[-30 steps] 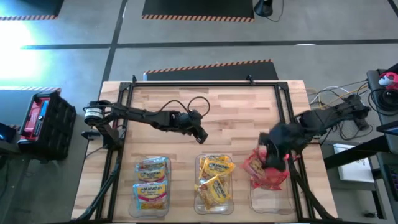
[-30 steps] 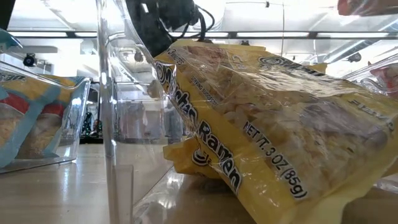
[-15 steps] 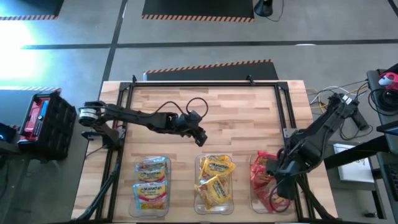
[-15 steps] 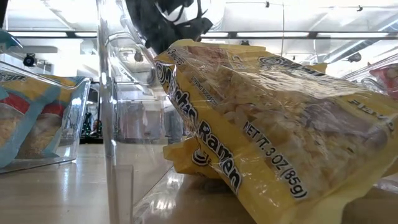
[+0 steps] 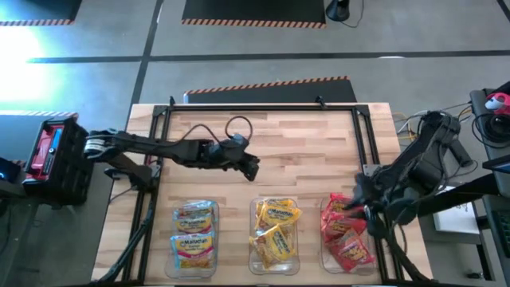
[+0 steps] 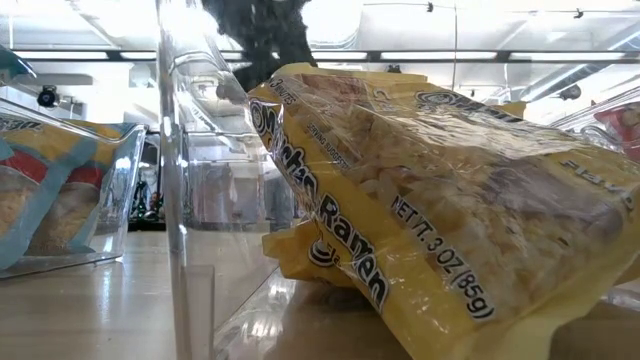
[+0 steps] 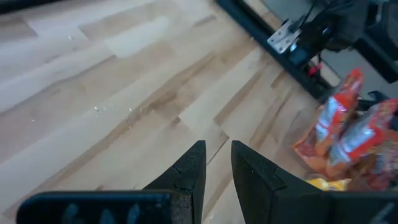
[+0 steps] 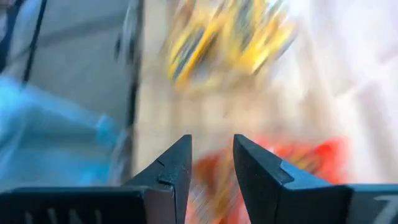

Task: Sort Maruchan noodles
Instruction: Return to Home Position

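The Maruchan noodles lie sorted in three clear bins along the near edge. Blue packets [image 5: 195, 235] fill the left bin, yellow ones [image 5: 275, 231] [image 6: 430, 210] the middle bin, red ones [image 5: 344, 235] [image 7: 348, 137] the right bin. My left gripper [image 5: 251, 165] [image 7: 217, 168] hangs shut above bare wood at the table's middle, beyond the yellow bin, with nothing in it. My right gripper [image 5: 358, 198] [image 8: 212, 168] is shut and holds nothing. It stands over the far right corner of the red bin, slanting down.
A black frame [image 5: 263, 108] runs along the table's far edge and down both sides. A loose cable loop [image 5: 237, 126] rides on the left arm. Bare wooden table top [image 5: 303, 151] lies beyond the bins. A red and black crate [image 5: 52, 151] stands off the left edge.
My right gripper has swung from over the red bin toward the table's right edge and rolled, uncovering the red packets that lie in the bin. My left gripper has risen and drawn back a little toward the far left, staying shut.
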Controlling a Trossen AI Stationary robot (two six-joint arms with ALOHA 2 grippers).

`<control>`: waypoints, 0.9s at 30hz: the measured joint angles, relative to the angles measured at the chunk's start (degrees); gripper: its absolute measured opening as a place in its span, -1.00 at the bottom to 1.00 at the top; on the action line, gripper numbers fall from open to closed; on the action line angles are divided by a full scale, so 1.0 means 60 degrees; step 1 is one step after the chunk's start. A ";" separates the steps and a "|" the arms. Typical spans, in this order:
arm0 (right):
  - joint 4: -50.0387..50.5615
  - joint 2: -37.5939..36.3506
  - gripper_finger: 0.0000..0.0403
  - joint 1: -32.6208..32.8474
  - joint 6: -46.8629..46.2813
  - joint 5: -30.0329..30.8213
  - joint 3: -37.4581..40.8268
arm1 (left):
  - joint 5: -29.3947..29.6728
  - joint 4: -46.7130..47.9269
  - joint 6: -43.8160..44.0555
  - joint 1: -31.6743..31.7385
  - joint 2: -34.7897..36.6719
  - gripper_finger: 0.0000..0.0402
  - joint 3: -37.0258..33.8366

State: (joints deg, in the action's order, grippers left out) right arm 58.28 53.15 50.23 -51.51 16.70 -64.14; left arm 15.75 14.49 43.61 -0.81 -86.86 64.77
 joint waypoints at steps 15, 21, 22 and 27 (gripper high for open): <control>-0.1563 -0.2726 -0.48 0.0336 0.1853 0.1994 0.3524 | 0.3410 0.3279 0.0190 -0.2646 0.3872 -0.71 -0.0002; -0.3081 -0.4072 -0.48 0.0329 0.1785 0.3170 0.4865 | 0.5075 0.4110 -0.0149 -0.4406 0.4217 -0.71 -0.0010; -0.3340 -0.4257 -0.48 0.0333 0.1773 0.3383 0.5055 | 0.5308 0.4316 -0.0021 -0.4632 0.4217 -0.71 -0.0036; -0.4518 -0.4951 -0.49 0.0333 0.1775 0.4250 0.5932 | 0.5632 0.4601 0.0825 -0.5258 0.4397 -0.71 -0.0836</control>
State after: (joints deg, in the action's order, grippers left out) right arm 31.17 23.45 52.23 -40.86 42.20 -28.55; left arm 49.54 42.10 48.56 -32.36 -60.48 59.75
